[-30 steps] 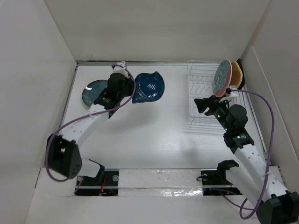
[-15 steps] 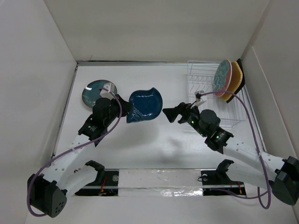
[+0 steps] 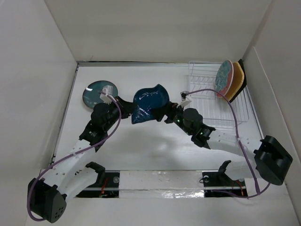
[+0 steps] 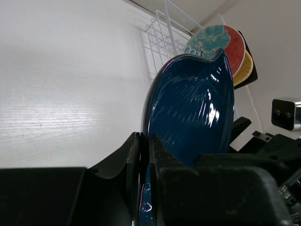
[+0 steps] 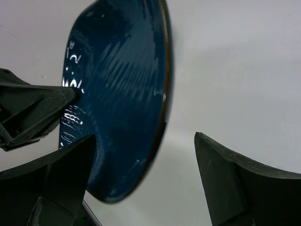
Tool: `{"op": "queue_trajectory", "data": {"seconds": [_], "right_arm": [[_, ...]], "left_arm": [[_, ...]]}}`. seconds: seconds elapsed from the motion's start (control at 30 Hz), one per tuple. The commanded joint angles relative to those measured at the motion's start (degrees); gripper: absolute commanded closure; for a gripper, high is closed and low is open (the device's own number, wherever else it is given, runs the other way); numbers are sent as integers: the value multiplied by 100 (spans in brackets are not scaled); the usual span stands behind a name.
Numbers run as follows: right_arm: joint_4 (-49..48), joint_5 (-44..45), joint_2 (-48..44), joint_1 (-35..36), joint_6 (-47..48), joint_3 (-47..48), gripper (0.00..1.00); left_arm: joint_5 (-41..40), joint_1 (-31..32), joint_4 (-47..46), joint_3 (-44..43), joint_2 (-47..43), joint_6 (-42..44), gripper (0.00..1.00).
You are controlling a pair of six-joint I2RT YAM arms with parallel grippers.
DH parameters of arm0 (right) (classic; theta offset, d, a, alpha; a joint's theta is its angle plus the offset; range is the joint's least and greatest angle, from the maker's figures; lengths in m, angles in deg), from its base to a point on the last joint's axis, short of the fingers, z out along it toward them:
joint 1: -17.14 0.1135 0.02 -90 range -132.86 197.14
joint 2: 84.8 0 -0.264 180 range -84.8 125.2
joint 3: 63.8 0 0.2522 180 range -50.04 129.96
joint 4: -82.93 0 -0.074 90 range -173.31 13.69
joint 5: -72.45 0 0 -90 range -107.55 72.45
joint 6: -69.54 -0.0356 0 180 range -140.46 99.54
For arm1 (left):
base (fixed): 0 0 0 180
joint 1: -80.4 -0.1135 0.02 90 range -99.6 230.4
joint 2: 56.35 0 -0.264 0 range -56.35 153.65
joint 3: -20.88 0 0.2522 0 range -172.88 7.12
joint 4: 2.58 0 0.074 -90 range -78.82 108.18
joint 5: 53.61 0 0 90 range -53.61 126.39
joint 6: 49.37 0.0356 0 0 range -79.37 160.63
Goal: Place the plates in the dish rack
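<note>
Grips the glossy navy leaf-shaped plate by its near rim in the clenched left gripper, on edge above mid-table. Brackets the opposite rim with the released right gripper, fingers spread. Leaves the white wire dish rack further right, nearer that gripper.

Lab robot cell: white panel walls box the table.

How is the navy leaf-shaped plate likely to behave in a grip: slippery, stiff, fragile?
The navy leaf plate has a glossy glaze with sharp highlights, so it is probably slippery. It stands on edge, unbent, from a rim pinch by the left jaws alone, so it is likely rigid and perhaps breakable if dropped.
</note>
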State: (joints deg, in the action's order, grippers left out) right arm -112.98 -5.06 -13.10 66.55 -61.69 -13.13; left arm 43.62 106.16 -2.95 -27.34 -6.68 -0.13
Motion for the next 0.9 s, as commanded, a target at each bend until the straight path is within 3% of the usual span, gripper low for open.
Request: {"op": "queue_trajectory", "data": {"seconds": [0.0, 0.03, 0.07, 0.13, 0.17, 0.27, 0.4, 0.47, 0.57, 0.63, 0.67, 0.7, 0.8, 0.87], "right_arm": [[-899, 51, 247, 104, -78, 387, 14], [-1048, 113, 300, 104, -95, 422, 20], [-1137, 148, 353, 104, -104, 440, 36], [-1312, 236, 458, 104, -78, 501, 52], [-1339, 315, 476, 156, -43, 537, 74], [-1384, 649, 433, 288, 220, 659, 100], [-1112, 772, 187, 289, 756, 914, 100], [-533, 1061, -41, 289, 1169, 1229, 100], [477, 1475, -340, 158, 1810, 1625, 100], [1300, 1563, -533, -87, 2161, 2065, 100], [1576, 1555, -595, -202, 2250, 2205, 100], [1813, 1563, -657, -334, 2330, 2337, 100], [2728, 1563, -815, -922, 2593, 2891, 100], [3457, 1625, -816, -1430, 2787, 3381, 100]], "left_arm": [[349, -27, -1346, -9, -221, -495, 100], [359, -27, -1347, 18, -247, -565, 100], [376, -27, -1382, 53, -265, -600, 100], [411, -27, -1408, 176, -344, -653, 100], [411, -27, -1417, 220, -361, -671, 100], [499, -27, -1408, 360, -388, -688, 100], [710, -27, -1242, 440, -388, -531, 100], [797, -27, -1067, 414, -405, -364, 97], [877, -27, -733, 291, -449, -4, 82], [982, -27, -339, -7, -519, 338, 59], [983, -27, -214, -8, -520, 462, 58], [974, -27, -91, -139, -598, 576, 50], [747, 138, 287, -359, -765, 989, 40], [640, 254, 445, -430, -853, 1278, 39]]}}
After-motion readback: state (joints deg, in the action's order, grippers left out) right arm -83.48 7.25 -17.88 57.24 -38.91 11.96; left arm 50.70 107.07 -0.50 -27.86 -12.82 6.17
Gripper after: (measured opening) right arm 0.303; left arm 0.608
